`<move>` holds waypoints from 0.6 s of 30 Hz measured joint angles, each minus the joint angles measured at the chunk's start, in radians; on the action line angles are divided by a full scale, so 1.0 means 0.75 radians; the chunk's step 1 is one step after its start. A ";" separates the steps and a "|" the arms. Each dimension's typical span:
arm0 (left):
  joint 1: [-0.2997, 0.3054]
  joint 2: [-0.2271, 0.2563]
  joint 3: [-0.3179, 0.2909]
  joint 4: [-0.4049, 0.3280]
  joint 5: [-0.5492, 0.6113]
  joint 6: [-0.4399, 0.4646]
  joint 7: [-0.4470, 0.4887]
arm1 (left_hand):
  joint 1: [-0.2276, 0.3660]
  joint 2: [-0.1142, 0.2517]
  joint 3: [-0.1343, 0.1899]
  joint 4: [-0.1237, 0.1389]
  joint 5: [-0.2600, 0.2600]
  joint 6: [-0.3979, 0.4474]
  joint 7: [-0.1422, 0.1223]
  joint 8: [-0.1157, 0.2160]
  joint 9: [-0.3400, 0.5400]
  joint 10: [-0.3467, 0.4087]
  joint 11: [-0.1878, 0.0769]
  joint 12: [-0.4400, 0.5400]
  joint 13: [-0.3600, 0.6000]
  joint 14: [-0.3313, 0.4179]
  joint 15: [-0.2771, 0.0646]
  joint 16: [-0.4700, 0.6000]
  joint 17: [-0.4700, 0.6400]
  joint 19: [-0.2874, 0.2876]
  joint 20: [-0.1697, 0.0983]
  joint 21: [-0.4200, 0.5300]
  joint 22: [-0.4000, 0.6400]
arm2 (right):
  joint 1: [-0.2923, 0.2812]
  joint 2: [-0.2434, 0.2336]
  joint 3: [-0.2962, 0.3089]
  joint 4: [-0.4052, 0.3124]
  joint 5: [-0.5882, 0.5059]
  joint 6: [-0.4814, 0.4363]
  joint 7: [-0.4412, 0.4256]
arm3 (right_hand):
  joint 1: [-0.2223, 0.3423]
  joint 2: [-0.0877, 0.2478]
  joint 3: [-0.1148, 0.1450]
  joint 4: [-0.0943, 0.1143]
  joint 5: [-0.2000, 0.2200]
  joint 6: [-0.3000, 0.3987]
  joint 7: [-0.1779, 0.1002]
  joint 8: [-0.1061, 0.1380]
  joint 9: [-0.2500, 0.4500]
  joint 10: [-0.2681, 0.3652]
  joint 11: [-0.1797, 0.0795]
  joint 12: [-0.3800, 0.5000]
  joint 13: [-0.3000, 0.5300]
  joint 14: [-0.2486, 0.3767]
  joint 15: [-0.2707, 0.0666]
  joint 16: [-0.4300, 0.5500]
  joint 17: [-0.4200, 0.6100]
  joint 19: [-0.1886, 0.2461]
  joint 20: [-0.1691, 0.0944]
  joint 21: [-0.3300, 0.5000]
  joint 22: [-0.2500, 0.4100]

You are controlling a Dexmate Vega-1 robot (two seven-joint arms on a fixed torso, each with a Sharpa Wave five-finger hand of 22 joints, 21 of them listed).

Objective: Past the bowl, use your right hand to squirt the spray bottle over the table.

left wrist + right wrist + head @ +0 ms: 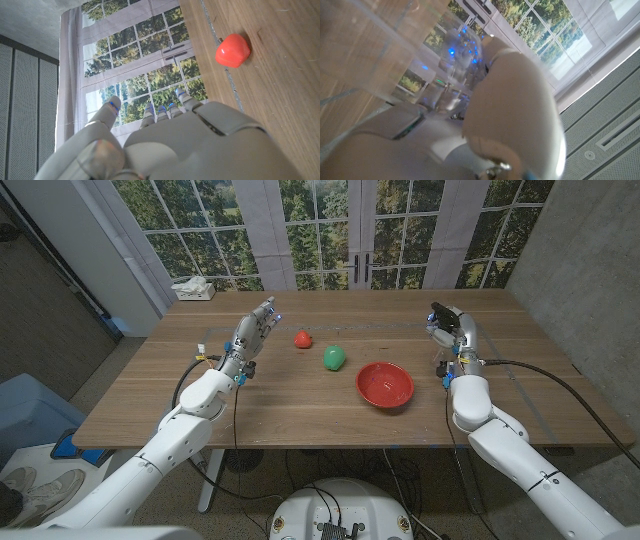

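Red bowl [385, 384] sat near right hand [449, 326], apparently gripping clear spray bottle [395, 45]; left hand [254, 326] open.

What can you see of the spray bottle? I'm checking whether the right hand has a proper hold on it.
The spray bottle is in the right hand, at the table's far right, beyond and to the right of the red bowl. From the head view only a dark top and a pale, see-through body below the hand show. In the right wrist view the clear plastic body lies close against the hand. Its trigger, nozzle direction and fill level cannot be made out.
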 measured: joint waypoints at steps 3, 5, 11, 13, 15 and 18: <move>0.000 0.000 0.001 -0.003 0.002 -0.001 0.001 | 0.000 0.000 0.000 0.000 0.000 0.000 0.000 0.000 0.000 0.000 0.000 0.000 0.000 0.000 0.000 0.000 0.000 0.000 0.000 0.000 0.000 | -0.015 -0.016 0.012 -0.006 0.008 0.019 0.025 | 0.000 0.000 0.000 0.000 0.000 0.000 0.000 0.000 0.000 0.000 0.000 0.000 0.000 0.000 0.000 0.000 0.000 -0.005 -0.005 0.000 0.000; 0.000 0.000 0.003 -0.007 0.005 -0.001 0.003 | 0.000 0.000 0.000 0.000 0.000 0.000 0.000 0.000 0.000 0.000 0.000 0.000 0.000 0.000 0.000 0.000 0.000 0.000 0.000 0.000 0.000 | -0.027 -0.032 0.023 -0.012 0.019 0.035 0.054 | 0.000 0.000 0.000 0.000 0.000 0.000 0.000 0.000 0.004 0.000 0.000 0.000 0.000 0.000 0.000 0.000 0.000 -0.010 -0.010 0.000 0.000; 0.005 0.000 0.004 -0.017 0.011 -0.001 0.011 | 0.000 0.000 0.000 0.000 0.000 0.000 0.000 0.000 0.000 0.000 0.000 0.000 0.000 0.000 0.000 0.000 0.000 0.000 0.000 0.000 0.000 | -0.052 -0.075 0.047 -0.022 0.050 0.069 0.130 | 0.000 0.000 0.000 0.000 0.000 0.000 0.000 -0.010 0.002 0.000 0.000 -0.005 0.007 0.000 0.000 0.000 0.000 -0.010 -0.010 0.000 0.000; 0.007 0.000 0.005 -0.022 0.013 -0.001 0.014 | 0.000 0.000 0.000 0.000 0.000 0.000 0.000 0.000 0.000 0.000 0.000 0.000 0.000 0.000 0.000 0.000 0.000 0.000 0.000 0.000 0.000 | -0.062 -0.095 0.057 -0.028 0.068 0.080 0.168 | 0.000 0.000 0.000 0.000 0.000 0.000 0.000 -0.010 0.003 0.000 0.000 -0.005 0.007 0.000 0.000 0.000 0.000 -0.010 -0.009 0.000 0.000; 0.008 0.000 0.005 -0.025 0.015 -0.001 0.016 | 0.000 0.000 -0.002 -0.002 0.000 0.000 0.000 0.000 0.000 0.000 0.000 0.000 0.000 0.000 0.000 0.000 0.000 0.000 0.000 0.000 0.000 | -0.067 -0.107 0.063 -0.032 0.079 0.086 0.190 | -0.007 0.007 0.000 0.000 0.000 0.000 0.000 -0.010 0.003 0.000 0.000 -0.005 0.007 0.000 0.000 0.000 0.000 -0.010 -0.009 0.000 0.000; 0.011 0.000 0.005 -0.032 0.020 -0.001 0.021 | 0.000 0.000 -0.006 -0.006 0.000 0.000 0.000 0.000 0.000 0.000 0.000 0.000 0.000 0.000 0.000 0.000 0.000 0.000 0.000 0.000 0.000 | -0.083 -0.140 0.080 -0.046 0.118 0.099 0.256 | -0.007 0.007 0.000 0.000 0.000 0.000 0.000 -0.010 0.003 0.005 0.005 -0.005 0.007 0.000 0.000 0.000 0.000 -0.010 -0.009 0.000 0.000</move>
